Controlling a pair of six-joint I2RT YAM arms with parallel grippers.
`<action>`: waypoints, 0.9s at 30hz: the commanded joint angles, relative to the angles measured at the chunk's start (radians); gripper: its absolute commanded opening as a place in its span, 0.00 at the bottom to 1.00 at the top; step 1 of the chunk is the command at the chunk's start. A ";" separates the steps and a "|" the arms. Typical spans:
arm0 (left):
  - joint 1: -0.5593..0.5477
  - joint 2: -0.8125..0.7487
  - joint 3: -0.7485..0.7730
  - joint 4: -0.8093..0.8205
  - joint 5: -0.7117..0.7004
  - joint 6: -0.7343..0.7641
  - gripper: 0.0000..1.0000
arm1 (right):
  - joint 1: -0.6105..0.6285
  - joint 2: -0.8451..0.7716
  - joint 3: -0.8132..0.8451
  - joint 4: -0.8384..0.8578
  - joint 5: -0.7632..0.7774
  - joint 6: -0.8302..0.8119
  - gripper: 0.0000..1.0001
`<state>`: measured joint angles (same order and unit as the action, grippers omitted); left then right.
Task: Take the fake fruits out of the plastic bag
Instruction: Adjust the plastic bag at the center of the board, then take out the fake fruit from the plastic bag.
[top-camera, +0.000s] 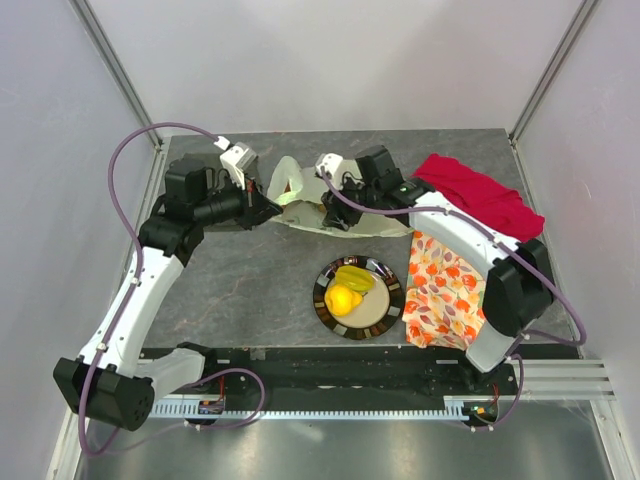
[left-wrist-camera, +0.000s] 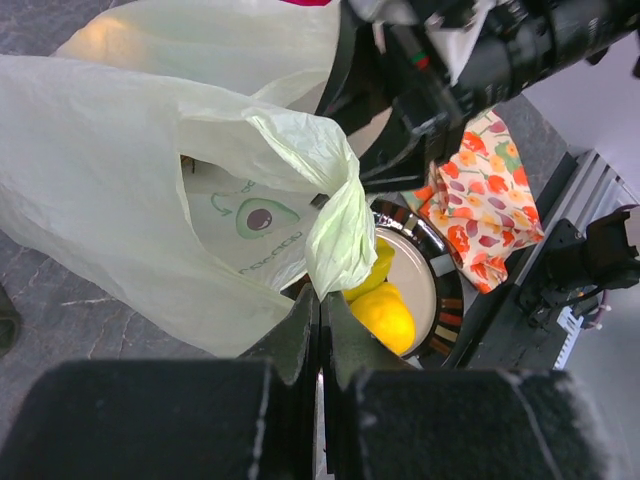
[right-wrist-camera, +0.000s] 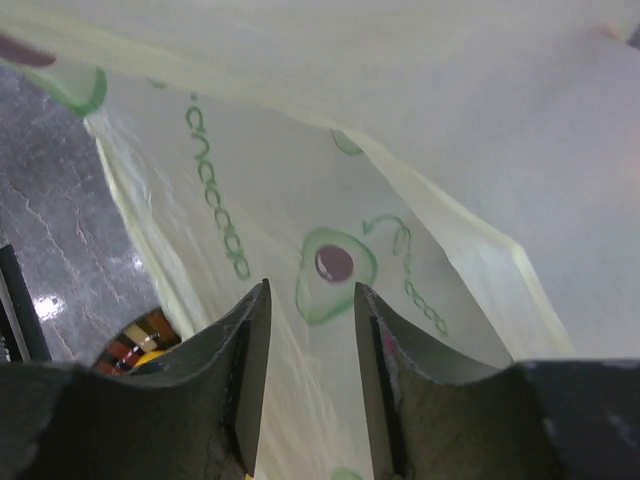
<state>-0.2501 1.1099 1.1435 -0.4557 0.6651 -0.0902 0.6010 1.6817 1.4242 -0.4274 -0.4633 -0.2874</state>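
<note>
The pale yellow-green plastic bag (top-camera: 300, 192) lies at the back middle of the table, mouth lifted. My left gripper (top-camera: 262, 206) is shut on a twisted handle of the bag (left-wrist-camera: 340, 240), its jaws pressed together (left-wrist-camera: 322, 297). My right gripper (top-camera: 330, 197) reaches into the bag's mouth from the right. Its jaws stand open (right-wrist-camera: 310, 295) with nothing between them, facing the bag's avocado-printed wall (right-wrist-camera: 335, 265). Two fake fruits rest on the plate (top-camera: 392, 310): a yellow lemon (top-camera: 342, 301) (left-wrist-camera: 385, 316) and a yellow-green piece (top-camera: 356, 278). Bits of fruit inside the bag show.
An orange-flowered cloth (top-camera: 446, 290) (left-wrist-camera: 485, 200) lies right of the plate. A red cloth (top-camera: 480, 195) sits at the back right under the right arm. The right arm (left-wrist-camera: 450, 70) crosses over the bag.
</note>
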 joint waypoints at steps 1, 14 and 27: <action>0.005 -0.008 0.041 0.034 0.030 -0.040 0.01 | 0.042 0.082 0.111 0.033 0.001 0.004 0.43; 0.009 -0.153 -0.102 -0.179 -0.019 0.205 0.01 | 0.052 0.303 0.211 0.045 0.488 0.407 0.70; 0.009 -0.352 -0.166 -0.425 -0.050 0.333 0.02 | 0.094 0.409 0.254 0.081 0.650 0.476 0.78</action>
<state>-0.2436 0.7975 0.9745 -0.7914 0.6258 0.1741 0.6792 2.0579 1.6299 -0.3740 0.0826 0.1303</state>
